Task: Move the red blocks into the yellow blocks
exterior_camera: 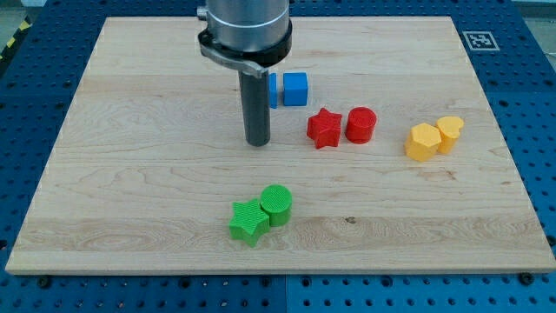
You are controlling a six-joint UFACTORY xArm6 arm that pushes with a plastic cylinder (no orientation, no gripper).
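Observation:
A red star block and a red cylinder block sit side by side, touching, right of the board's middle. A yellow hexagon block and a yellow heart block touch each other further to the view's right. My tip rests on the board to the left of the red star, with a gap of about a block's width between them.
Two blue blocks, one partly hidden behind the rod and a blue cube, lie above the red ones. A green star and a green cylinder touch near the view's bottom. The wooden board ends at a blue pegboard.

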